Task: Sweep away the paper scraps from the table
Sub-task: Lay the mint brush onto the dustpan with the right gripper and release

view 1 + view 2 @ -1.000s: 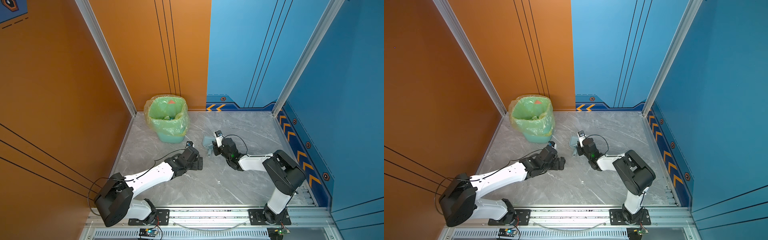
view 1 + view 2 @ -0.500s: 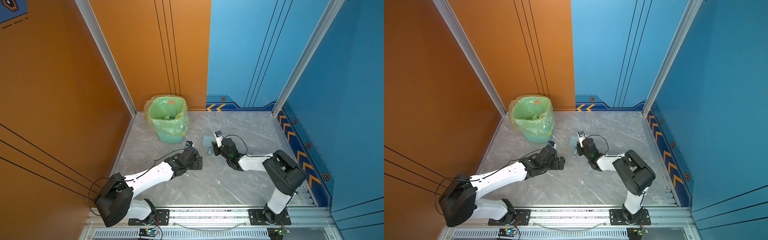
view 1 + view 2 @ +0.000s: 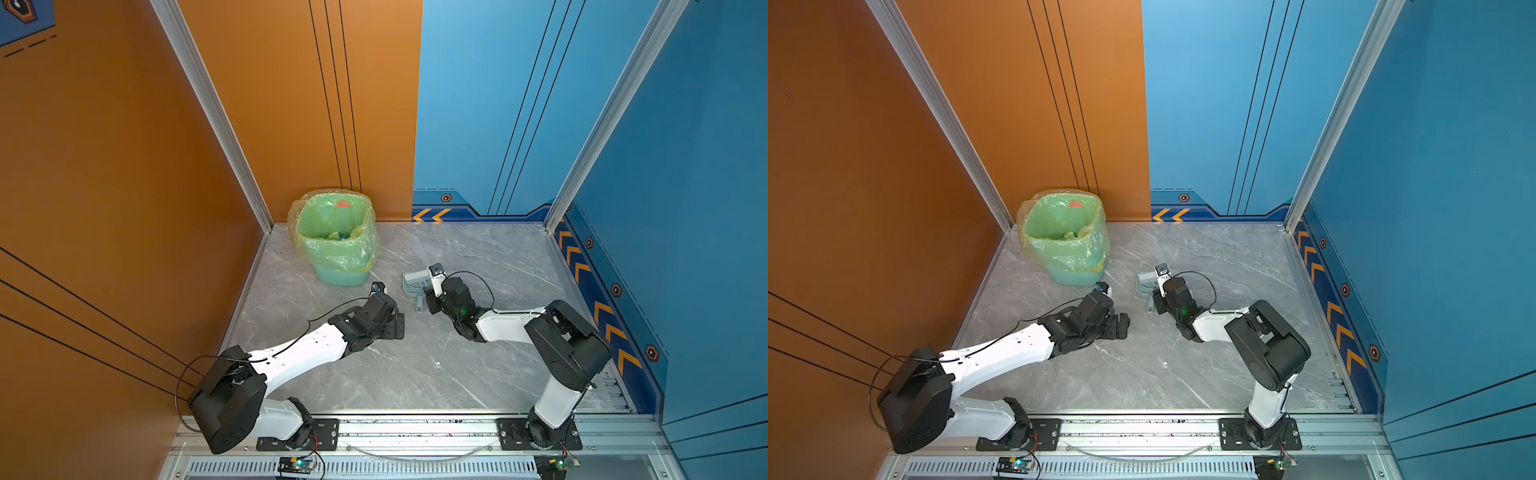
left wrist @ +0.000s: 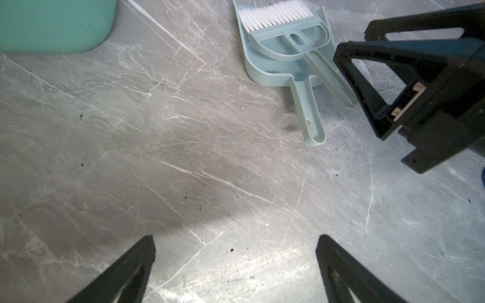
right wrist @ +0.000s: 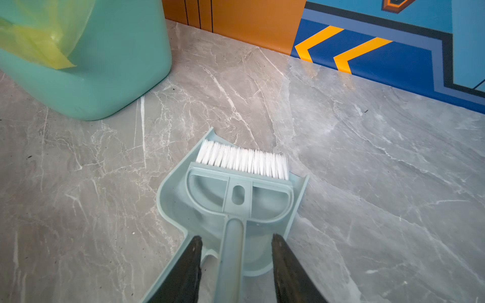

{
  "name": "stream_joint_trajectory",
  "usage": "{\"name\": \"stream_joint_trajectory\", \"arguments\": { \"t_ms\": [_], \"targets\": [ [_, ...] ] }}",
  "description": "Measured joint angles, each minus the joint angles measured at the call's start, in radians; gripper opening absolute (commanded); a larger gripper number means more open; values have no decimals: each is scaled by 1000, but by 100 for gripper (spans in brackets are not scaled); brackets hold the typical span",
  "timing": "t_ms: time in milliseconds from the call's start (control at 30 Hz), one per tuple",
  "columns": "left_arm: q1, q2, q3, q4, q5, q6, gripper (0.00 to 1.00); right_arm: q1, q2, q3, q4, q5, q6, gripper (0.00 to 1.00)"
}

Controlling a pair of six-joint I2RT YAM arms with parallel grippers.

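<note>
Paper scraps show only inside the bin: an orange-red scrap (image 3: 343, 203) high against the bag and pale green and blue scraps (image 3: 336, 236) at the bottom. No scraps show on the grey marble table (image 3: 415, 370). My right gripper (image 5: 236, 236) is open and straddles the handle of the grey-blue brush (image 5: 237, 194), with a gap on each side. The brush lies in the dustpan (image 5: 173, 204) on the table. My left gripper (image 4: 235, 238) is open wide, low over bare table, with nothing between its fingers. In both top views it sits left of the dustpan (image 3: 411, 284).
The green bag-lined bin (image 3: 340, 266) stands in the far left corner by the orange wall, just beyond the dustpan. Blue walls close the back and right. An aluminium rail (image 3: 415, 428) carrying both arm bases runs along the near edge.
My right gripper's jaws have spread apart off the brush handle. Both arms and the dustpan stay about where they were, but the brush has moved and its white bristles now show in the dustpan.
</note>
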Motion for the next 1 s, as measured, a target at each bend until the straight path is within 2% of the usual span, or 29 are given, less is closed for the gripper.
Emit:
{"name": "stream_joint_trajectory", "arguments": {
  "t_ms": [633,1000],
  "targets": [
    [0,-61,-6,-24,-7,4,98,0,-67,0,-61,-3,-2,50],
    [18,-205,-54,-79,-79,57,98,-1,-222,3,-264,-95,-18,53]
  ]
}}
